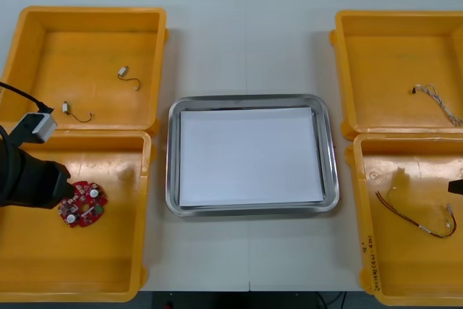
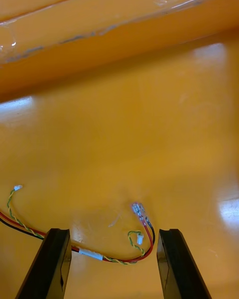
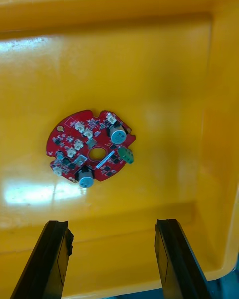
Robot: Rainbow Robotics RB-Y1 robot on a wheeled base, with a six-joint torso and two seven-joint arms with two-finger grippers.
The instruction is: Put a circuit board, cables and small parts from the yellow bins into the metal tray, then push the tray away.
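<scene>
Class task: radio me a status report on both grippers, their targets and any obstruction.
Left gripper open, near circuit board. Right gripper open, over red and yellow cable. Tray not yet loaded, nothing obstructing.

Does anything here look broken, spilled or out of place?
Nothing stands out. The metal tray sits square between the yellow bins, the circuit board lies flat near the open left gripper, and the red and yellow cable lies loose below the open right gripper.

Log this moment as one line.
left gripper: open at red circuit board, near-left bin | right gripper: open at red and yellow cable, near-right bin | metal tray: white inside
</scene>
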